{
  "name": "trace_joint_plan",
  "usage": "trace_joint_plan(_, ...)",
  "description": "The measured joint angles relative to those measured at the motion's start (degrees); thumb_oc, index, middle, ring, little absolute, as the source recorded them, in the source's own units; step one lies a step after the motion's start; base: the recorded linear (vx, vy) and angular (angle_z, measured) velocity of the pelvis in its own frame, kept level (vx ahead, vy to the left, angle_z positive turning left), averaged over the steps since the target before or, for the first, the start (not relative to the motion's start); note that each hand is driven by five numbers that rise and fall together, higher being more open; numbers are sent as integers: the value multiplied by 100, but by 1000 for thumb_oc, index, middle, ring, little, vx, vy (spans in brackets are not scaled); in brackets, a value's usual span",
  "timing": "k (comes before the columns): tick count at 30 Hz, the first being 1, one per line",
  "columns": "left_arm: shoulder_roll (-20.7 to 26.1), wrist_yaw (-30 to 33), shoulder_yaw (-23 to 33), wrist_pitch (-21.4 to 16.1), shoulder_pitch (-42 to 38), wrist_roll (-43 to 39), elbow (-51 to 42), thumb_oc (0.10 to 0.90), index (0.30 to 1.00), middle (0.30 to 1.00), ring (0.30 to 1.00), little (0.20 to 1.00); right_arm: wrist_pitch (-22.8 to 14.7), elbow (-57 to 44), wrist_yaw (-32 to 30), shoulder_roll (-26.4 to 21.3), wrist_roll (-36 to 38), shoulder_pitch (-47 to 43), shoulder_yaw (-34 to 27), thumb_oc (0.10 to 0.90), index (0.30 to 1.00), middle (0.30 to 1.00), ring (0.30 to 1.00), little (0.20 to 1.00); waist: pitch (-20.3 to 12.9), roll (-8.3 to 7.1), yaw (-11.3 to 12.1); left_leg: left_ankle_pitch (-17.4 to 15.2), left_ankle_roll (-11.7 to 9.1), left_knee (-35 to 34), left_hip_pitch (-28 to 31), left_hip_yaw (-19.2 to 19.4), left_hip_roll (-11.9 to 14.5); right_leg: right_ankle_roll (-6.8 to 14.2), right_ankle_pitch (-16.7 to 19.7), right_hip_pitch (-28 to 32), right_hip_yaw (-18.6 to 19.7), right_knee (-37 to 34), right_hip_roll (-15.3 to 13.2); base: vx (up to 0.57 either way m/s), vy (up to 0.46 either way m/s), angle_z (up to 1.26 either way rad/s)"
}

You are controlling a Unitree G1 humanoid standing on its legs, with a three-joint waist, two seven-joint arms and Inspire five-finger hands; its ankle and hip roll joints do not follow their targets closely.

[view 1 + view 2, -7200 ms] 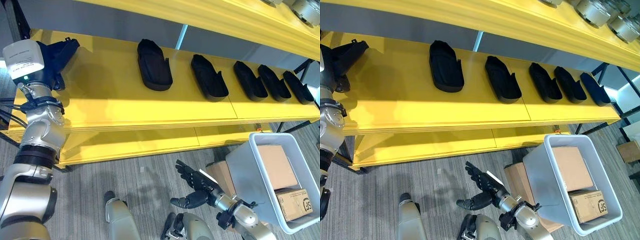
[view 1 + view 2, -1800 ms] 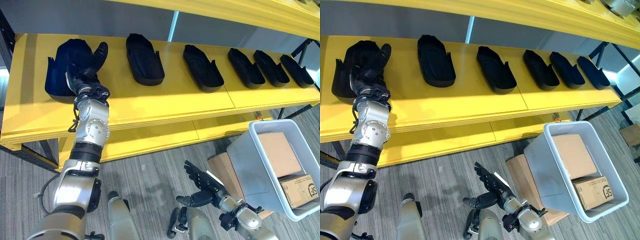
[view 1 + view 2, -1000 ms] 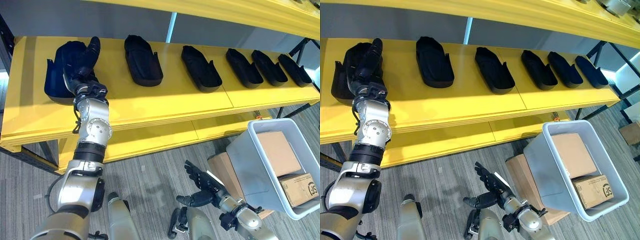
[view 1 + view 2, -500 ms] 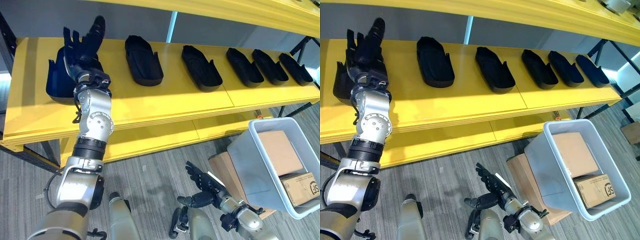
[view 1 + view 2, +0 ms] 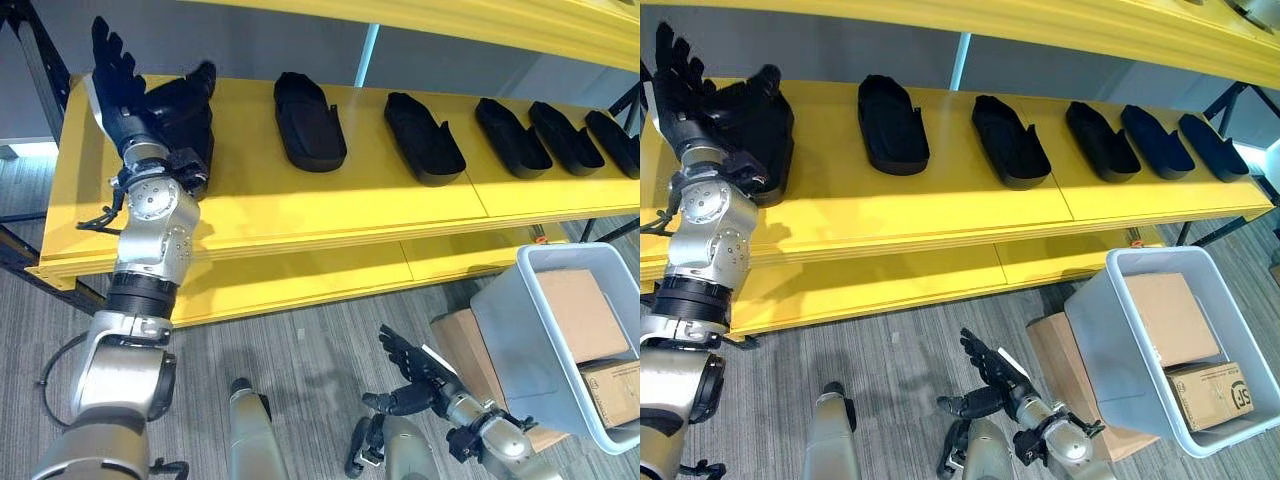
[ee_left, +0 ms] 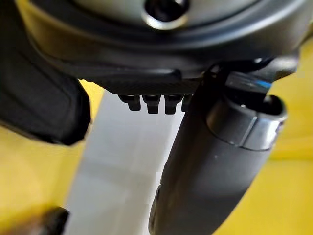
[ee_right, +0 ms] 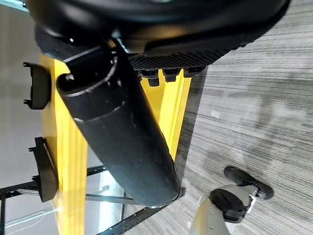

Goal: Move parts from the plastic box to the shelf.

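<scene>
Six black parts (image 5: 309,122) lie in a row on a yellow shelf (image 5: 330,205). The left hand (image 5: 125,85), fingers spread, is raised over the leftmost part (image 5: 185,115). The right hand (image 5: 408,368) hangs released above grey floor (image 5: 300,350), beside the plastic box (image 5: 515,340) holding cardboard boxes (image 5: 583,315).

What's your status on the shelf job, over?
Left hand open above leftmost part on shelf. Right hand open, low by plastic box. Nothing blocking.
</scene>
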Motion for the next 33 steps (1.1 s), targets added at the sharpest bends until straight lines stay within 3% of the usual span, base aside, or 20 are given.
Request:
trace_joint_plan(3, 115, -199, -157, 284, -7, 557, 337, 900, 1000, 1000, 1000, 1000, -7, 0, 22, -109, 1, 110, -42, 900, 1000, 1000, 1000, 1000, 77, 1, 0, -1, -4, 0, 9, 3, 5, 0, -1, 7, 1, 9, 0, 0, 0, 0)
trace_joint_plan(9, 64, -435, -209, 563, -1, 587, 616, 900, 1000, 1000, 1000, 1000, -9, -2, 94, -93, 3, 133, -42, 900, 1000, 1000, 1000, 1000, 272, -57, -8, -2, -3, 38, -12, -6, 9, -1, -2, -7, 6, 45, -2, 0, 0, 0)
trace_joint_plan(21, -345, -686, -285, 560, 5, 261, 825, 900, 1000, 1000, 1000, 1000, -9, -14, 128, -90, 4, 83, -43, 900, 1000, 1000, 1000, 1000, 277, -67, -143, -22, 28, 105, -76, -5, 4, 5, -5, -44, 9, 80, -19, 0, 0, 0)
trace_joint_plan(33, -428, -771, -273, 289, 6, -991, 815, 900, 1000, 1000, 1000, 1000, -7, -15, 89, -86, 3, 84, -31, 900, 1000, 1000, 1000, 1000, 277, -67, -145, -28, 18, 105, -56, 9, 1, 7, -7, -54, 38, 105, -29, 0, 0, 0)
